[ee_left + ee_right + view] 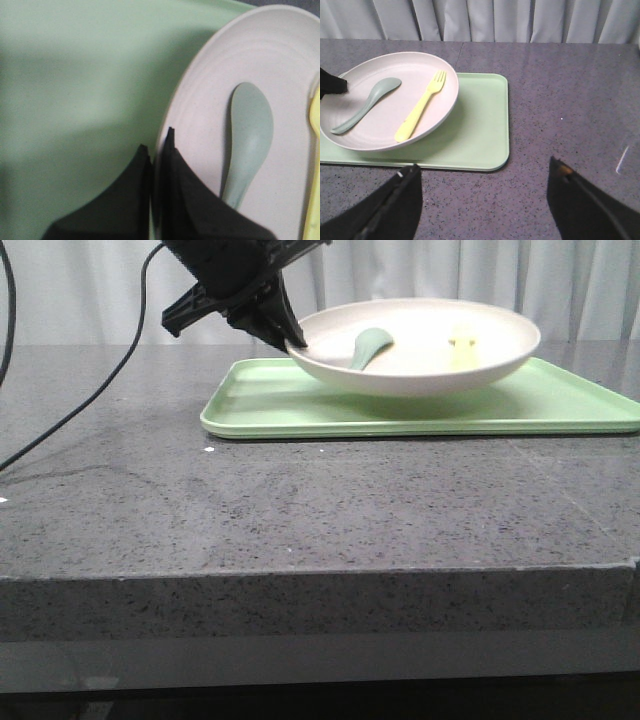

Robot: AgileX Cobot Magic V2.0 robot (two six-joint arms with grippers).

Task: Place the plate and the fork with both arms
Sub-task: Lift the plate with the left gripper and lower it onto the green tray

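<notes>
While angled down, left gripper [159, 150] jaws pinch the plate [420, 370] rim at 9 o'clock. Right gripper [482, 197]: jaws wide open above table [570, 100]. Fork [421, 106]: tines toward 1 o'clock.

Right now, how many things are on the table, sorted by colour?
Green: 2, the tray and the spoon
Cream: 1, the plate, its rim pinched by the left gripper
Yellow: 1, the fork
Total: 4
</notes>
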